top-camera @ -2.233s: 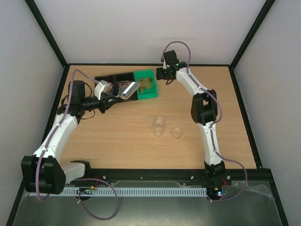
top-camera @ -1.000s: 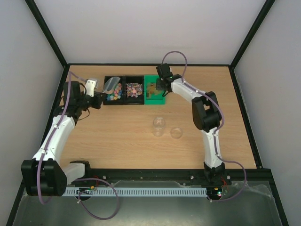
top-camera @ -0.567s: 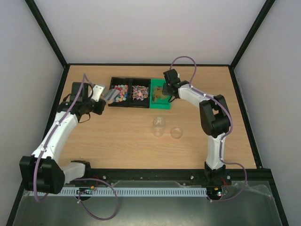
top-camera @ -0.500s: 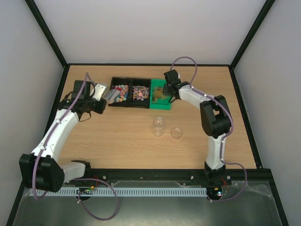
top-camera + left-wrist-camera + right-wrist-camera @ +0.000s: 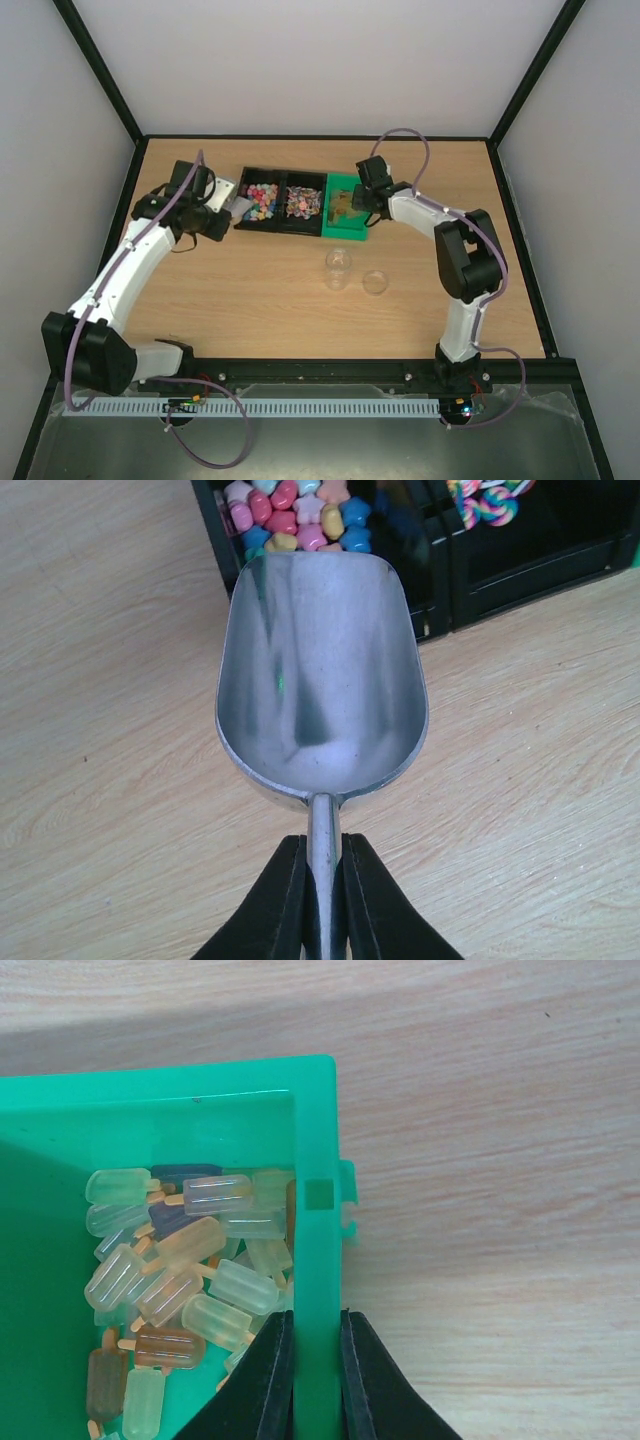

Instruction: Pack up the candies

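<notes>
Candies (image 5: 300, 515) are lying heaped in the left compartment of the black tray (image 5: 436, 590), which is sitting at about 11 o'clock from the middle of the table (image 5: 250, 300) in the overhead view. We are seeing none of them in the clear jar (image 5: 339, 268) near the table's middle, and its clear round lid (image 5: 375, 282) is lying off, just beside it at 4 o'clock. We are therefore judging the packing as hardly begun: scooping, tipping into the jar and lidding are all waiting to be done.

We are holding the metal scoop (image 5: 320, 670) in the left gripper (image 5: 322, 880), its jaws pinching the thin handle. The bowl is showing empty, with its lip lying at the tray's near wall; we cannot tell whether it is touching. That arm is stretching forward along the left side and bending in, its wrist at the tray's 9 o'clock.

Our right arm is reaching out and folding back toward 10 o'clock. The right gripper (image 5: 312, 1360) is pinching the side wall of the green bin (image 5: 318, 1140), which is holding lolly-shaped sweets (image 5: 190, 1270) and touching the tray at its 3 o'clock side.
</notes>
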You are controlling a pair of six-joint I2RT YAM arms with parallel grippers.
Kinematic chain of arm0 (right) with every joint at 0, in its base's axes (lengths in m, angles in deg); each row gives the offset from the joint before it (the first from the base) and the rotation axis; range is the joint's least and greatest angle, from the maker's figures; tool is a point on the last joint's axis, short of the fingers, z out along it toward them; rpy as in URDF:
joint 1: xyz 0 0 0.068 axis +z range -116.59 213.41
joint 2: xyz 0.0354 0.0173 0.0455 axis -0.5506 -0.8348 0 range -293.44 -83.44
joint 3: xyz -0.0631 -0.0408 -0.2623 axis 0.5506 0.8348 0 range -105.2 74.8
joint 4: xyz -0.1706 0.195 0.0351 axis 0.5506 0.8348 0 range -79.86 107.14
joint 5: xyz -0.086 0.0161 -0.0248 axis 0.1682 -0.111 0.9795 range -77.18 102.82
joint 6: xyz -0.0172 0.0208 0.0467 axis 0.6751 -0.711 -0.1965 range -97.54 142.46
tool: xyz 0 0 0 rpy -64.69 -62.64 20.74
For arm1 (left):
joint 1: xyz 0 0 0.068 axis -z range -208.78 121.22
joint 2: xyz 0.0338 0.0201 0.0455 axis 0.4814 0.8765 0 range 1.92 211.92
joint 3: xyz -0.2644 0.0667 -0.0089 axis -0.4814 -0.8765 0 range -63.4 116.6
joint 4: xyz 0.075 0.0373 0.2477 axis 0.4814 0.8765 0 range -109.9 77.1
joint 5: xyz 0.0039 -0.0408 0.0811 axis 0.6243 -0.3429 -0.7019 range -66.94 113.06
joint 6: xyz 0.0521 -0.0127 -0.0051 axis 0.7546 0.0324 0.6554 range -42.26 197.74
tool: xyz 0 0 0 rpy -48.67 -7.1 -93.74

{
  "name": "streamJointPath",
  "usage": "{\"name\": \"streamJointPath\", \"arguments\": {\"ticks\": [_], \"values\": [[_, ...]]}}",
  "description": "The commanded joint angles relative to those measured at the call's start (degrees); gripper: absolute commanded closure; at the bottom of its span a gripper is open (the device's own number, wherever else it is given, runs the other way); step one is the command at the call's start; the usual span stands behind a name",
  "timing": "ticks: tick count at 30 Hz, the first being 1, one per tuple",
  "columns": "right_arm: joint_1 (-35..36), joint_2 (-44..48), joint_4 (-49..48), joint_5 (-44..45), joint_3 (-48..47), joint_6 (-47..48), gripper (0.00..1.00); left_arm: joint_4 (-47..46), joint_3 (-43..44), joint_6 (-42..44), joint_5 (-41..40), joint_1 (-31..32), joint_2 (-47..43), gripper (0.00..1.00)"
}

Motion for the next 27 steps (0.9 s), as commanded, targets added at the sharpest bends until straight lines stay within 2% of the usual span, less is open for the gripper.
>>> {"name": "streamJointPath", "arguments": {"ticks": [1,6,20,27], "values": [[-0.19,4.68,0.77,-0.37,3.16,-0.80,0.99,5.16,2.74,-0.74,-2.90,1.60,2.03,0.98],[-0.19,7.60,-0.72,-0.78,6.40,-2.08,0.99,8.27,5.74,-1.99,-5.96,5.74,5.39,0.98],[-0.10,10.60,-2.90,0.37,10.11,-3.97,0.99,14.74,18.54,-2.76,-12.89,9.52,23.38,0.98],[-0.10,11.03,-3.47,0.27,10.77,-3.95,0.99,16.73,23.30,-2.23,-15.87,11.78,29.48,0.98]]}}
